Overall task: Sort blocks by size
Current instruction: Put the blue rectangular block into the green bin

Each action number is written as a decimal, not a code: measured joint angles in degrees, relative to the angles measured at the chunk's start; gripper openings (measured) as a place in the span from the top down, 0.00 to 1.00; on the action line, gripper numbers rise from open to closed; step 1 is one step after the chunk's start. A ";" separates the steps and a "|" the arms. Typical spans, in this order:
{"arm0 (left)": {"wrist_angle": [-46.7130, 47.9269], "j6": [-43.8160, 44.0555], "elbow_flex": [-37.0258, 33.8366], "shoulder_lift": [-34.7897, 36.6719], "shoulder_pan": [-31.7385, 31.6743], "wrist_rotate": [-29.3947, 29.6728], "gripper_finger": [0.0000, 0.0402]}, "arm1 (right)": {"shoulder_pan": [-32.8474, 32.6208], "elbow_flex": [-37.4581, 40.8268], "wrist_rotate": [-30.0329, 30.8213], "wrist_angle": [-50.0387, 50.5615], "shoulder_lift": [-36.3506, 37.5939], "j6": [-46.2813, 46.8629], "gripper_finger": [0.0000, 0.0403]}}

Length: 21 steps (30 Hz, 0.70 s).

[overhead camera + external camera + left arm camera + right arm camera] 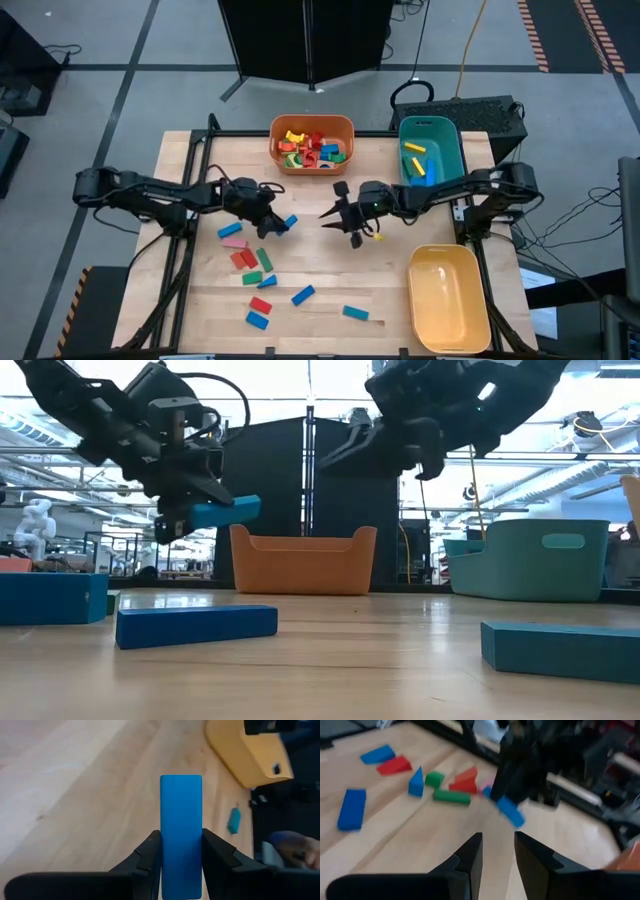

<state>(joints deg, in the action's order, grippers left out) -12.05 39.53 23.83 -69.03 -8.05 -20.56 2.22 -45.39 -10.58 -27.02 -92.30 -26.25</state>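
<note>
The left gripper (280, 224) hangs above the counter (330, 270) near its centre, jaws clamped on a blue block (181, 830) held clear of the wood. At its 3 o'clock the right gripper (335, 215) hovers with jaws narrowly apart and nothing between them. Loose blocks (250, 262) lie scattered from 5 to 7 o'clock of the left gripper, others fill the orange bin (312, 143) at 12 o'clock.

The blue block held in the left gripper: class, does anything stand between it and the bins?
The left gripper holds the blue block above the table. The right gripper hangs beside it, toward the teal bin. The way to the orange bin looks clear.
</note>
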 joint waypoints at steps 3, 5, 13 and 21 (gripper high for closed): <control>-4.66 0.02 0.02 -3.09 0.00 -2.39 0.76 | -0.36 -0.02 -0.01 -4.34 -1.51 -1.75 0.74; -7.54 0.01 0.02 -4.88 0.00 -3.65 0.76 | -0.46 -0.01 0.07 -4.84 -2.07 -2.87 0.73; -12.11 -1.19 1.99 -10.23 0.00 -8.12 0.76 | -0.57 -3.02 0.01 -1.56 -5.00 -3.14 0.59; -12.02 -3.43 5.90 -15.14 0.00 -11.61 0.76 | -1.92 -7.78 0.00 1.54 -9.51 -4.45 0.54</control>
<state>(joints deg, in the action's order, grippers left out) -24.06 36.11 29.73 -84.17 -8.05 -32.17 0.31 -53.16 -10.58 -25.48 -101.81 -30.70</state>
